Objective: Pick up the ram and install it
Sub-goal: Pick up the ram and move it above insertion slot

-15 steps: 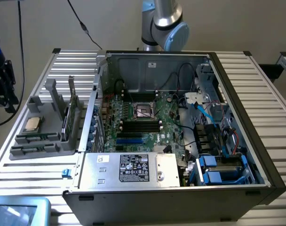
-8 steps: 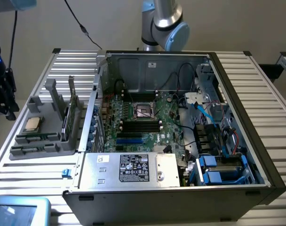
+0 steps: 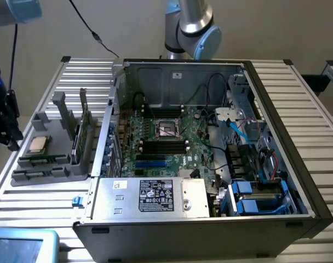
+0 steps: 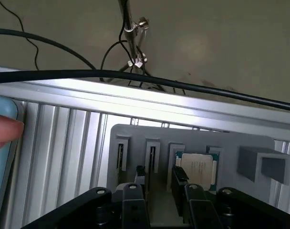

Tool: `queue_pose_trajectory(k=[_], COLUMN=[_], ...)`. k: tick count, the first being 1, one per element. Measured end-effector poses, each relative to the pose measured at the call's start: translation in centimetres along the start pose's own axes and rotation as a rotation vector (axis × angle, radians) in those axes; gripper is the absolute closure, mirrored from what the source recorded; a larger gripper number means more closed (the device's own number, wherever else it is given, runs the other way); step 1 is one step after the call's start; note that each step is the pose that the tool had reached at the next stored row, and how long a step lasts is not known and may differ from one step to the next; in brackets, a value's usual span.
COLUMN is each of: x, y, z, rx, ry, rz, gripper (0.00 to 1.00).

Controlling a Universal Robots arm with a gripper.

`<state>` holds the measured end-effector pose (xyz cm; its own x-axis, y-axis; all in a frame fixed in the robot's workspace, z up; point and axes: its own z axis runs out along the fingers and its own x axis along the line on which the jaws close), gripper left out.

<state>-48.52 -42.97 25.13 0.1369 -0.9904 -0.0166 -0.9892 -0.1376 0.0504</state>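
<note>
The ram (image 3: 44, 160) is a narrow dark-green stick standing on edge in a slot of the grey holder (image 3: 51, 137), at the exterior view's left beside the computer case. A second stick like it (image 3: 38, 175) sits just in front. My gripper (image 3: 7, 137) hangs at the far left of the exterior view, off the holder's left side and apart from it. In the wrist view my gripper (image 4: 160, 198) is open, nothing lies between its black fingers (image 4: 133, 198), and the holder's slots (image 4: 152, 160) lie just beyond them. The motherboard's black slots (image 3: 164, 147) lie inside the open case.
A square silver processor (image 3: 38, 144) (image 4: 198, 168) lies on the holder beside the slots. Taller green cards (image 3: 83, 129) stand upright on the holder's right side, near the case wall (image 3: 109, 137). A light-blue tablet (image 3: 24, 245) is at the front left, with a person's fingertip (image 4: 4, 131) on it.
</note>
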Motion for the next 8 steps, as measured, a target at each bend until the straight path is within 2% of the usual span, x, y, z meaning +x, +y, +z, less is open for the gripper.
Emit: queue_pose_trajectory(k=[6, 8], x=[0.75, 0.97], y=[-0.64, -0.99], z=[0.77, 0.94], rx=[0.0026, 0.0029], ry=[-0.0168, -0.0200], rz=[0.002, 0.002], gripper=[0.65, 0.65])
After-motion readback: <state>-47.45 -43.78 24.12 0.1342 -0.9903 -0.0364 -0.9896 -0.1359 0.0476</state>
